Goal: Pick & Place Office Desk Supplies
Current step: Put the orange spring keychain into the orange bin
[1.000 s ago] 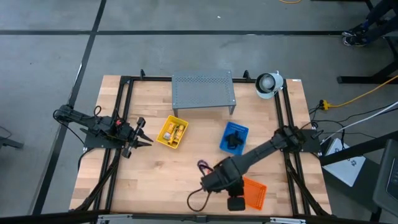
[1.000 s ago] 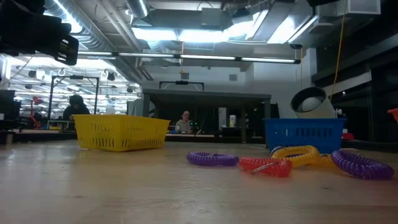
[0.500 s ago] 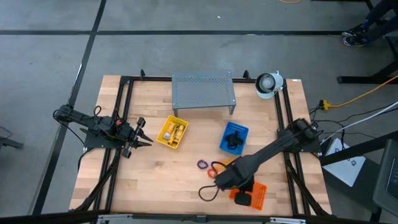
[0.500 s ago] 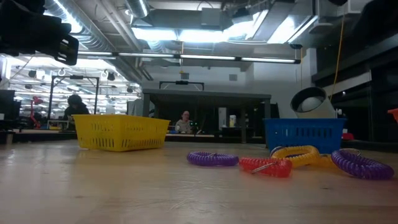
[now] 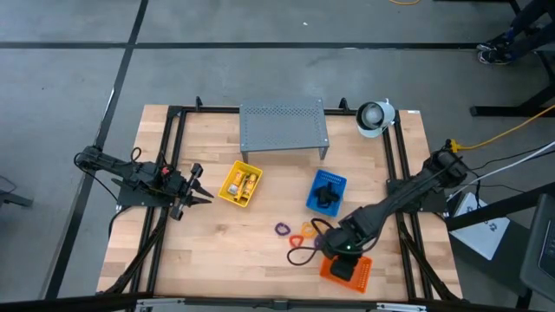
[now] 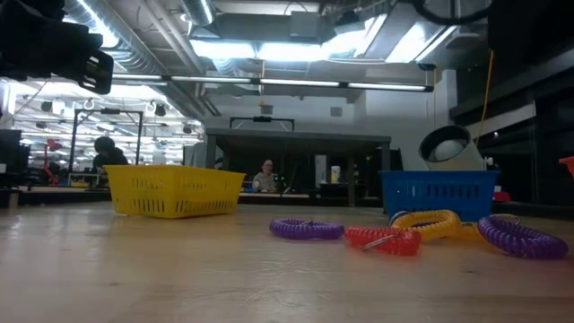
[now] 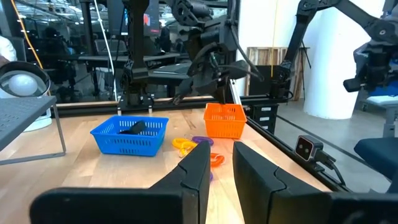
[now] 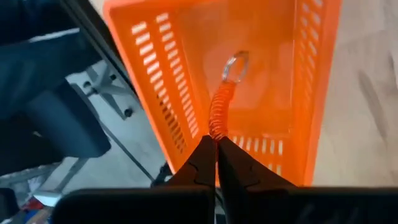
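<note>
A: Where is the right arm?

B: It reaches from the bench's right edge towards the near side, and the right gripper [image 8: 216,146] hangs over the orange tray [image 5: 357,271]. Its jaws are closed on one end of an orange loop [image 8: 219,112]. The loop hangs with its long axis along the jaws' line, and its metal ring is at the far end, inside the tray.

A: And the left arm?

B: It waits at the left edge of the bench [image 5: 217,238]. The left gripper [image 5: 201,192] points to the yellow tray [image 5: 240,184]. Its jaws stand a little apart and hold nothing.

A: How many loops lie on the bench?

B: In the low view I count five: one purple loop [image 6: 307,229], one red [image 6: 383,239], two yellow [image 6: 430,221] and a second purple one [image 6: 522,238] at the right. They lie flat, close together, between the blue tray [image 5: 326,191] and the orange tray.

A: The other supplies?

B: Yellow packets lie in the yellow tray and dark clips in the blue tray; I cannot count them.
</note>
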`<state>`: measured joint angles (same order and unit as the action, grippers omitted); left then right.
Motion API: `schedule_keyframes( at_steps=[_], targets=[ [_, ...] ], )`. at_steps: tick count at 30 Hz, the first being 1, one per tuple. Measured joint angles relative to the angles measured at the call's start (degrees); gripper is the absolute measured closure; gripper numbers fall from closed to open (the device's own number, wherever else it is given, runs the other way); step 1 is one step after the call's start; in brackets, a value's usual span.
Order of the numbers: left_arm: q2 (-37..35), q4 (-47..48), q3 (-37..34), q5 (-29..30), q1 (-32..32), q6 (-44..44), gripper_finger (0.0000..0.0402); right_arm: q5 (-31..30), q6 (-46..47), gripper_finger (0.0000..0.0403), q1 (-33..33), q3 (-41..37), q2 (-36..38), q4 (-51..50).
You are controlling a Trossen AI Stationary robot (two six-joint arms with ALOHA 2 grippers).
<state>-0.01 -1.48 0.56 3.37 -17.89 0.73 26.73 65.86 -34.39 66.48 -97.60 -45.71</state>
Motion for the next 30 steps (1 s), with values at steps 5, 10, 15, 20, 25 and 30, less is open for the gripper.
schedule_keyframes(
  at_steps=[5, 10, 15, 20, 25, 30],
  targets=[
    [0.0, 0.0, 0.0, 0.0, 0.0, 0.0, 0.0336, -2.8, 2.4, 0.0382, 0.0, -1.5, 0.0, 2.0],
    [0.0, 0.0, 0.0, 0.0, 0.0, 0.0, 0.0334, -0.6, 4.4, 0.0301, 0.2, -1.5, 0.0, 2.3],
    [0.0, 0.0, 0.0, 0.0, 0.0, 0.0, 0.0336, -0.3, 5.2, 0.0205, 0.1, -1.5, 0.0, 2.5],
    [0.0, 0.0, 0.0, 0.0, 0.0, 0.0, 0.0334, -3.7, 5.8, 0.0161, 1.5, 1.3, 0.3, 3.5],
    [0.0, 0.0, 0.0, 0.0, 0.0, 0.0, 0.0336, -14.4, 4.1, 0.0164, 6.0, 8.9, 0.3, 6.2],
    [0.0, 0.0, 0.0, 0.0, 0.0, 0.0, 0.0338, -27.9, -0.4, 0.0183, 11.9, 16.0, 0.3, 12.5]
  ],
)
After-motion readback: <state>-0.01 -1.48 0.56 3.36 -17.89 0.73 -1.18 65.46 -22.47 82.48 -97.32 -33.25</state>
